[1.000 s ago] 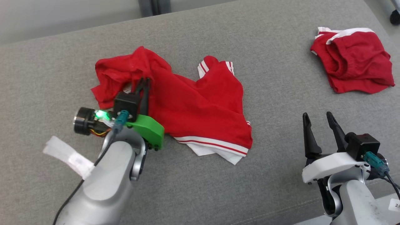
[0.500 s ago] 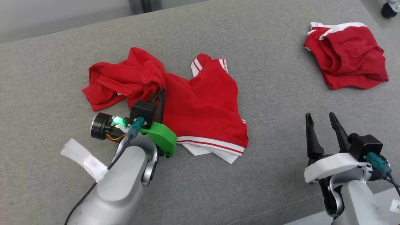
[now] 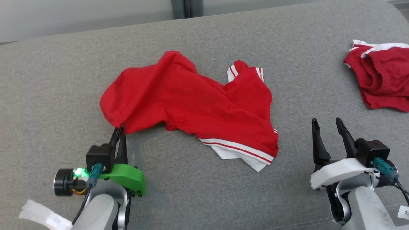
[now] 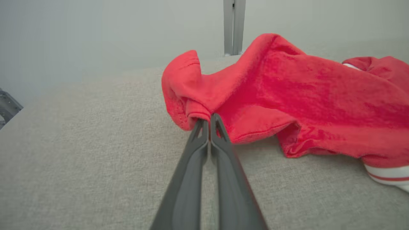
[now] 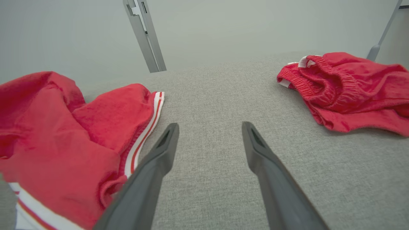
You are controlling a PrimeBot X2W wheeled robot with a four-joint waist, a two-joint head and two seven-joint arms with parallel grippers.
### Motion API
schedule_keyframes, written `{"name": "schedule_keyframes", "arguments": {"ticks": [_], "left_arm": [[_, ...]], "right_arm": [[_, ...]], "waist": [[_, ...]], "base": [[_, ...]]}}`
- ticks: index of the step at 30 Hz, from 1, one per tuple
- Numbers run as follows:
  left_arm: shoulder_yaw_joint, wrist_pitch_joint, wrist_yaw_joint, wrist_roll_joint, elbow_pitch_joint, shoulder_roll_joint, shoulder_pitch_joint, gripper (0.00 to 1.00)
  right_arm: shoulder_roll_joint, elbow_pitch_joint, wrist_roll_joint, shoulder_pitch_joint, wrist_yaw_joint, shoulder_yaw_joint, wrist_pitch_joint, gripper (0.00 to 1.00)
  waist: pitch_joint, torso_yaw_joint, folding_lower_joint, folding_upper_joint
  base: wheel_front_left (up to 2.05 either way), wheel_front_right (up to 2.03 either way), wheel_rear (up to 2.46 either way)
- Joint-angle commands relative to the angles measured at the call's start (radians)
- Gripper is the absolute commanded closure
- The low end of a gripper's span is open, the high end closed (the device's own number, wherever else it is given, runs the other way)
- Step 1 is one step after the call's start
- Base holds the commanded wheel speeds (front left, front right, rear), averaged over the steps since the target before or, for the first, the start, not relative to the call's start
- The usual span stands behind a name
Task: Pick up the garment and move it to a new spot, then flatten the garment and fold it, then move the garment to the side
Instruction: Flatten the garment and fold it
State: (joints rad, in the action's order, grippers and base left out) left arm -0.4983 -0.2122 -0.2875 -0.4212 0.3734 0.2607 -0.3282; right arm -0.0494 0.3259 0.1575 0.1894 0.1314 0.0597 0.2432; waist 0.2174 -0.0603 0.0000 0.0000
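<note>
The garment [image 3: 191, 102] is a red shirt with white-and-red striped trim, spread crumpled across the middle of the grey cushion. My left gripper [image 3: 120, 129] is shut on the garment's near-left edge, and in the left wrist view the pinched red hem [image 4: 195, 111] bunches just above the two closed fingers [image 4: 207, 119]. The same garment [image 5: 64, 137] lies to the left in the right wrist view. My right gripper [image 3: 326, 123] hovers open over bare cushion to the garment's right, with nothing between its fingers [image 5: 209, 127].
A second red garment with a white waistband [image 3: 380, 76] lies at the far right [image 5: 345, 89]. The grey cushion [image 3: 191, 191] has bare fabric in front and at the left. A white paper tag [image 3: 41, 215] hangs off my left arm. A grey metal post [image 3: 183, 6] stands behind.
My left gripper, shut on the garment's edge, has pulled back toward me and leftward, drawing the bunched left part out flatter. The head camera shifted. The right gripper stayed put.
</note>
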Motion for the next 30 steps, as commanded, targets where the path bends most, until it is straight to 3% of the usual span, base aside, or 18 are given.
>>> {"name": "schedule_keyframes", "arguments": {"ticks": [1,14,16,17,30], "left_arm": [[0.005,0.006,-0.005,-0.014,-0.011,0.003,0.031,1.00],[0.031,0.001,0.005,-0.092,0.114,-0.028,0.084,1.00],[0.032,-0.007,0.012,-0.096,0.118,-0.035,0.088,0.15],[0.033,-0.010,0.014,-0.099,0.117,-0.036,0.091,0.00],[0.076,0.001,-0.018,-0.131,0.044,0.026,0.180,0.00]], "right_arm": [[-0.002,-0.002,-0.005,-0.001,-0.002,-0.002,-0.003,0.00],[-0.002,-0.003,-0.021,-0.007,-0.002,0.002,-0.014,0.00],[-0.002,-0.001,-0.020,-0.013,-0.002,0.002,-0.015,0.00],[-0.002,0.000,-0.019,-0.016,-0.002,0.001,-0.015,0.00],[-0.002,-0.003,-0.012,-0.029,-0.002,-0.015,-0.017,0.00]], "waist": [[-0.006,0.019,0.0000,0.0000],[-0.016,0.017,0.0000,0.0000],[-0.024,0.018,0.0000,0.0000],[-0.027,0.018,0.0000,0.0000],[-0.048,0.009,0.0000,0.0000]], "base": [[0.00,0.00,0.00],[0.00,0.00,0.00],[0.00,0.00,0.00],[0.00,0.00,0.00],[0.00,0.00,0.00]]}}
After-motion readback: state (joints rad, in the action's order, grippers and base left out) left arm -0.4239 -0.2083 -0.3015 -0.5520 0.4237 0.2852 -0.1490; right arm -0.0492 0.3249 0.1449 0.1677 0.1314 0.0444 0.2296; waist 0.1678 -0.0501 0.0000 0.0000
